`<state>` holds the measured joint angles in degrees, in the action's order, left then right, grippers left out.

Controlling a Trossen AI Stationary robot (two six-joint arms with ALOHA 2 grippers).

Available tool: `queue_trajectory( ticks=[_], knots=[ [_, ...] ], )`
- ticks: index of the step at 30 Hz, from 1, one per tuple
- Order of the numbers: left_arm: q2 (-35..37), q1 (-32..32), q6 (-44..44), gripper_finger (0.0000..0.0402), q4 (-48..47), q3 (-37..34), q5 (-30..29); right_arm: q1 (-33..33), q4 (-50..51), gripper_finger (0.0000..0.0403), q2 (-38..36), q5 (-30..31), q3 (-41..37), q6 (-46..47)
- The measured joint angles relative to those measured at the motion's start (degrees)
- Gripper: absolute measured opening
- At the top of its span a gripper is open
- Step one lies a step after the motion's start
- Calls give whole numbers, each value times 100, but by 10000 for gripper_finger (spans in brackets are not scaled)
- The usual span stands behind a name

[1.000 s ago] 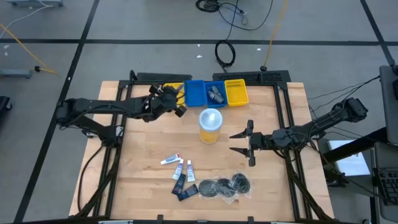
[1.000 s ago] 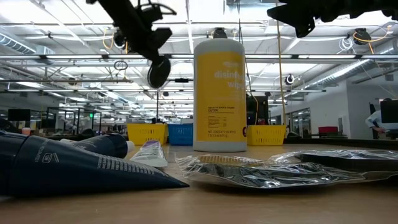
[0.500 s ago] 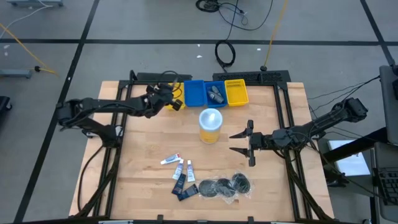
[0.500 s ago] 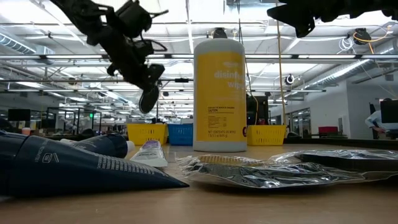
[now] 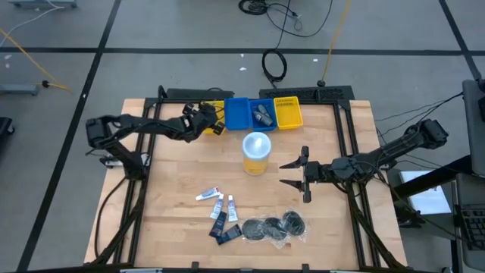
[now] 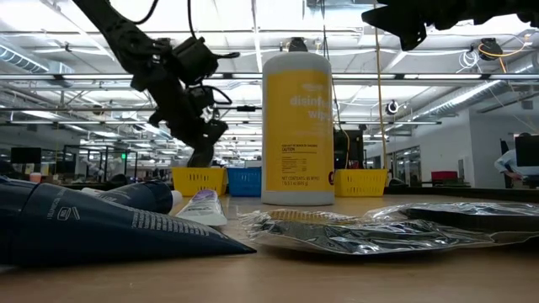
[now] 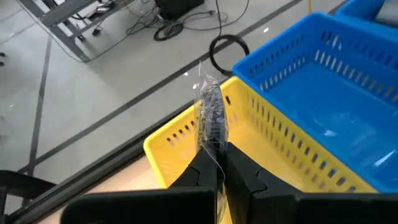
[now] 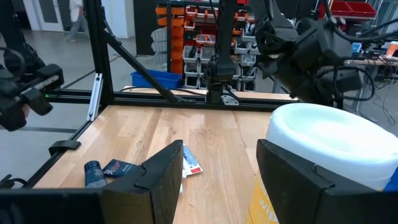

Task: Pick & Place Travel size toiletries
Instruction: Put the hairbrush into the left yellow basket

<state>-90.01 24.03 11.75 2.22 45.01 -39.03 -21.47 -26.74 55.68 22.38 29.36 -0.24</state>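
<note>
My left gripper [image 5: 214, 125] is shut on a round dark grey packet in clear wrap [image 7: 210, 118], right over the yellow bin [image 7: 180, 140] at the left end of the far row. It also shows in the low view [image 6: 202, 150]. More travel size toiletries lie near the front edge: white tubes [image 5: 218, 203], dark mini bottles [image 5: 220, 224] and round packets in clear wrap [image 5: 274, 226]. My right gripper [image 5: 294, 173] hangs open and level at mid-table right, just right of the yellow cup [image 5: 257, 152], touching nothing. My left gripper pinches the packet's near edge [image 7: 214, 149] between its two fingers [image 7: 239, 171]. The fingers slant down toward the table's far edge. The packet stands on edge beyond the fingertips, lifted clear, above the yellow bin's near rim.
Right of the yellow bin stand two blue bins [image 5: 239, 112], [image 5: 264, 114], the second holding grey items, and another yellow bin [image 5: 288, 112]. The tall yellow cup with a pale lid [image 8: 323, 149] stands close before my right gripper. Bare wood lies at the table's left and right.
My left gripper has sunk and gone toward the table's far edge, down to the left yellow bin, carrying the packet. The packet has turned only a little in the low view.
</note>
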Motion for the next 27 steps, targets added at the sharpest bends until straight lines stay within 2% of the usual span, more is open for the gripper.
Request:
queue_trajectory(
  ticks=[10, 20, 27],
  knots=[
    [-236, -9, -107, 42, 232, 3, 159, 0, 3, 196, 1, 1, 0, -45],
    [-212, -8, -46, 136, 246, 3, 146, 0, 66, 196, 2, 1, 0, -43],
    [23, -11, -94, 182, 385, 10, 151, 0, 270, 196, 2, -1, -2, 186]
  ],
)
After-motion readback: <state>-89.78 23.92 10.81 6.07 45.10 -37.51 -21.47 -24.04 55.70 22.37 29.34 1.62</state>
